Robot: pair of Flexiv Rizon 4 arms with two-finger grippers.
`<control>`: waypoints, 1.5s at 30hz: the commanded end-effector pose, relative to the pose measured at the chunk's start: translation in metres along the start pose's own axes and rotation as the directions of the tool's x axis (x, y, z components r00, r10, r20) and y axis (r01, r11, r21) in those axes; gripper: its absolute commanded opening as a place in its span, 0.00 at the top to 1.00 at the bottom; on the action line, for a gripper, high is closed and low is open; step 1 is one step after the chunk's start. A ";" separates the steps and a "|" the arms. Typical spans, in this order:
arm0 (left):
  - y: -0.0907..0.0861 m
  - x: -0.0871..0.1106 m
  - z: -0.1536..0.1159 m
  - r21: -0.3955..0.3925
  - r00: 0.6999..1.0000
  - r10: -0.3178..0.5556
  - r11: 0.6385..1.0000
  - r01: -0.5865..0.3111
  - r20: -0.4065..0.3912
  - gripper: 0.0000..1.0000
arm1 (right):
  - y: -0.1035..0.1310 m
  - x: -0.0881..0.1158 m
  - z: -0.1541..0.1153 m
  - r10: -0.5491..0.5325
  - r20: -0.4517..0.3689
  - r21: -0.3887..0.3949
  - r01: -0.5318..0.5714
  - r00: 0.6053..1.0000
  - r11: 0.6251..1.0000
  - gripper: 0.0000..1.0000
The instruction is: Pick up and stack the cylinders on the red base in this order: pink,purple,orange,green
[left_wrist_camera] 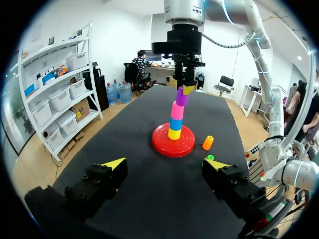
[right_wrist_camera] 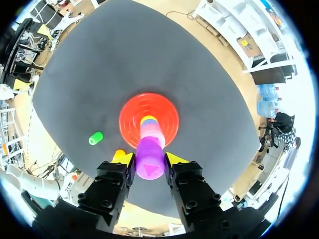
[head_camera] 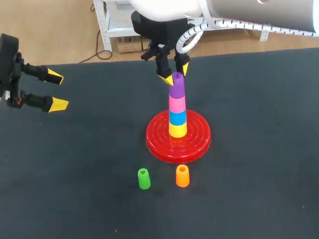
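Purple cylinder (head_camera: 177, 86) sits atop pink (head_camera: 177, 104), stacked over red base (head_camera: 199, 141); orange (head_camera: 182, 176), green (head_camera: 144, 178) stand upright nearby.

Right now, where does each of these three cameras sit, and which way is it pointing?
Head view: above and behind the robot, looking down on the table; left claw open, right claw at the purple cylinder.
Left wrist view: on the left wrist, looking across the table along its open claw; the right claw shows over the base.
Right wrist view: on the right wrist, looking straight down; its claw is shut on the purple cylinder.
All three show the base and purple cylinder.
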State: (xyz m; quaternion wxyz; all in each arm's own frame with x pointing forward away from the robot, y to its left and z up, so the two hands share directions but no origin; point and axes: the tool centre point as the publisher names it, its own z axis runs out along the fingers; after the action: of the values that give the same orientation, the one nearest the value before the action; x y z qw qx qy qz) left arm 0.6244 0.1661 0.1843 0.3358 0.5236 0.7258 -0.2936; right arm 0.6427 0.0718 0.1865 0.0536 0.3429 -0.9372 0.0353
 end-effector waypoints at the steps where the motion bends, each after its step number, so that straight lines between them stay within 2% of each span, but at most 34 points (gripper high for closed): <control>1: 0.000 0.001 0.000 -0.001 1.000 0.002 1.000 -0.002 0.002 0.00 | -0.001 0.002 0.005 0.016 0.016 -0.001 -0.016 1.000 1.000 1.00; 10: 0.000 0.001 0.000 -0.001 1.000 0.002 1.000 -0.002 0.002 0.00 | -0.005 -0.002 0.007 0.049 0.004 0.002 -0.049 0.999 0.999 1.00; 18: 0.000 0.001 0.000 -0.001 1.000 0.002 1.000 -0.002 0.002 0.00 | -0.007 -0.007 0.016 0.092 -0.028 -0.044 -0.093 0.995 0.995 1.00; 22: 0.000 0.001 0.000 -0.001 1.000 0.002 1.000 -0.002 0.002 0.00 | -0.005 -0.009 0.020 0.084 -0.058 -0.027 -0.086 0.995 0.996 1.00; 26: 0.000 0.001 0.000 -0.001 1.000 0.002 1.000 -0.002 0.002 0.00 | -0.004 -0.008 0.021 0.087 -0.048 -0.047 -0.089 0.995 0.995 1.00; 30: 0.000 0.001 0.000 -0.001 1.000 0.002 1.000 -0.002 0.002 0.00 | -0.002 -0.005 0.009 0.084 -0.013 -0.065 -0.085 0.996 0.994 1.00; 31: 0.000 0.001 0.000 -0.001 1.000 0.002 1.000 -0.002 0.002 0.00 | -0.001 -0.004 0.007 0.082 -0.003 -0.065 -0.082 0.997 0.994 0.72; 32: 0.000 0.001 0.000 -0.001 1.000 0.002 1.000 -0.002 0.002 0.00 | 0.000 -0.003 0.003 0.080 0.002 -0.067 -0.080 0.997 0.995 0.53; 33: 0.000 0.001 0.000 -0.001 1.000 0.002 1.000 -0.002 0.002 0.00 | 0.000 -0.001 -0.001 0.081 0.019 -0.068 -0.079 0.997 0.995 0.00; 38: 0.000 0.001 0.000 -0.001 1.000 0.002 1.000 -0.002 0.002 0.00 | 0.007 0.009 -0.024 0.057 0.079 -0.051 -0.053 0.995 0.997 0.00; 40: 0.000 0.001 0.000 -0.001 1.000 0.002 1.000 -0.002 0.002 0.00 | 0.012 0.015 -0.040 0.030 0.126 -0.006 -0.030 0.992 1.000 0.00; 45: 0.000 0.001 0.000 -0.001 1.000 0.002 1.000 -0.002 0.002 0.00 | 0.029 0.035 -0.063 -0.040 0.199 -0.007 0.042 0.979 0.999 0.00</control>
State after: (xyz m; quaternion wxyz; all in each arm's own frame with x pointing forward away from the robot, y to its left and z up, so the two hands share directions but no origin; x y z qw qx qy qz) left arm 0.6244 0.1662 0.1842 0.3358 0.5236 0.7259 -0.2936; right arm 0.6323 0.0918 0.2446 0.0329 0.3569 -0.9335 0.0134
